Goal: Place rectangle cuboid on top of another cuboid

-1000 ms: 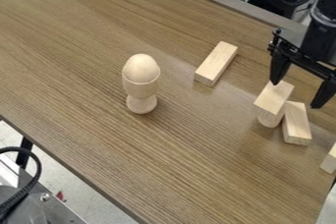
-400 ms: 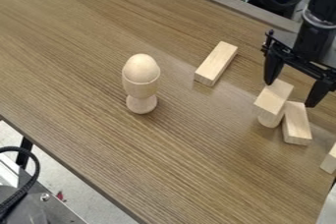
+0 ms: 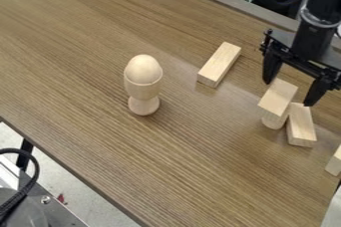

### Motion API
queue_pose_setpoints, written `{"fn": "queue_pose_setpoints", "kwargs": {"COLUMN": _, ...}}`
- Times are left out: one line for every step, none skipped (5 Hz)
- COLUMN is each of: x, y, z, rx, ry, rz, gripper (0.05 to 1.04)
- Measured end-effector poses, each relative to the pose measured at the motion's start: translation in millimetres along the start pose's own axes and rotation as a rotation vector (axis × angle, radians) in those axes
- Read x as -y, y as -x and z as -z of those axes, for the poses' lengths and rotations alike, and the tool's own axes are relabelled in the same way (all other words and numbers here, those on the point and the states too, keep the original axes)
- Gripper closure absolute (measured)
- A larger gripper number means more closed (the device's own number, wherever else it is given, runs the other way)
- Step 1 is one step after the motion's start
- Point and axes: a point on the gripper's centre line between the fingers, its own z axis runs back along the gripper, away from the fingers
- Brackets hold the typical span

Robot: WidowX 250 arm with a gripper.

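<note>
My gripper [image 3: 287, 93] hangs open at the right, its two fingers spread over the far end of a block pile. Between and just below the fingertips is a light wooden cuboid [image 3: 278, 97], which rests tilted on a round-ended wooden piece [image 3: 273, 122]. Against its right side lies another cuboid [image 3: 301, 125]. A separate cuboid [image 3: 220, 64] lies flat on the table, left of the gripper. Whether the fingers touch the tilted cuboid I cannot tell.
A wooden egg in a cup [image 3: 144, 84] stands upright left of the middle of the table [image 3: 100, 136]. Part of one more block [image 3: 335, 162] shows at the right edge. Dark equipment and cables stand behind the far table edge.
The gripper has shifted a little to the left, with its fingers still apart. The blocks and the egg cup stay where they were.
</note>
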Motion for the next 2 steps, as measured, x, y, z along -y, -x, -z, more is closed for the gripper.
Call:
{"fn": "queue_pose_setpoints", "kwargs": {"x": -2.9, "y": 0.4, "z": 1.4, "rx": -0.004, "ry": 0.005, "rz": -0.011, "gripper": 0.091}}
{"fn": "queue_pose_setpoints", "kwargs": {"x": -4.2, "y": 2.3, "z": 3.3, "rx": -0.012, "ry": 0.015, "rz": -0.023, "gripper": 0.138}}
